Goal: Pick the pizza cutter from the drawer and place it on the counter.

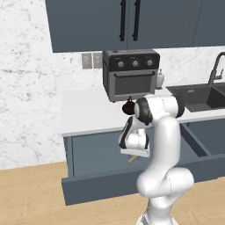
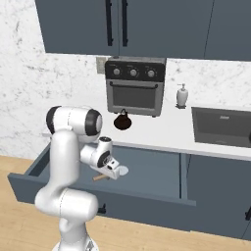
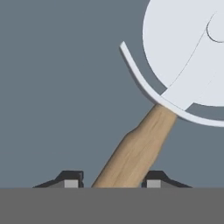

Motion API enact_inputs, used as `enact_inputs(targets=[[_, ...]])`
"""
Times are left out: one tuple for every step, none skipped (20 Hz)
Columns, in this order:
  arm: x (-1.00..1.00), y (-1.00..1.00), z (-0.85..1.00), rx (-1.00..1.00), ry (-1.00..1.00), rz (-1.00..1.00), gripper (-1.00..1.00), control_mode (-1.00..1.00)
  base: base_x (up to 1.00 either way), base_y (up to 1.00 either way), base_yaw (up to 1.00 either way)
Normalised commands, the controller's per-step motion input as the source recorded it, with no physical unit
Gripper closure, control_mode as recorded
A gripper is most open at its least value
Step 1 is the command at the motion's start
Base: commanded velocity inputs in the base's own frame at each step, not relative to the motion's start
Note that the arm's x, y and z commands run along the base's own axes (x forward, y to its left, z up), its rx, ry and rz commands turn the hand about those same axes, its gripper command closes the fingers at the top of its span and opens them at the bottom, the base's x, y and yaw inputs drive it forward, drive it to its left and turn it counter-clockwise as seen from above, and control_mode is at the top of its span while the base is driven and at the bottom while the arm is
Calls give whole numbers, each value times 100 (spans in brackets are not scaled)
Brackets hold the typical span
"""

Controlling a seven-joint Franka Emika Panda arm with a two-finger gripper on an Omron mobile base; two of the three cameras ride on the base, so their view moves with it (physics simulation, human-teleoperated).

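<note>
Wide blue-grey drawer (image 2: 147,184) stands open; pincer (image 3: 113,181) straddles the wooden-handled, silver-wheeled pizza cutter (image 3: 144,140), grip unconfirmed. Lift and white desk (image 2: 162,132) placement at twelve o'clock remain.

The pizza cutter (image 3: 175,87) is lying in the open drawer (image 2: 147,176), under the bench (image 2: 162,135). An oven (image 2: 136,86) is sitting on the bench, behind the drawer.

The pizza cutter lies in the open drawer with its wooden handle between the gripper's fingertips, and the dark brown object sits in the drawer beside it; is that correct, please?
Not quite. The dark brown object stands on the counter in front of the toaster oven, as the right base view shows. The rest holds: the pizza cutter lies in the open drawer with its handle between the gripper fingertips.
</note>
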Motion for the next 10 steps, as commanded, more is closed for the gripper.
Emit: enact_inputs(targets=[[-9,0,39,0,-2,0,100,-100,0,0,0],[-23,0,75,0,-1,0,100,-100,0,0,0],[-39,0,91,0,0,0,100,-100,0,0,0],[-55,0,97,0,-2,0,100,-100,0,0,0],[-48,-5,100,0,0,0,100,-100,0,0,0],[-47,-4,100,0,0,0,100,-100,0,0,0],[-59,-6,100,0,0,0,100,-100,0,0,0],[-65,-13,100,0,0,0,100,-100,0,0,0],[-67,-14,100,0,0,0,100,-100,0,0,0],[-71,-12,100,0,0,0,100,-100,0,0,0]])
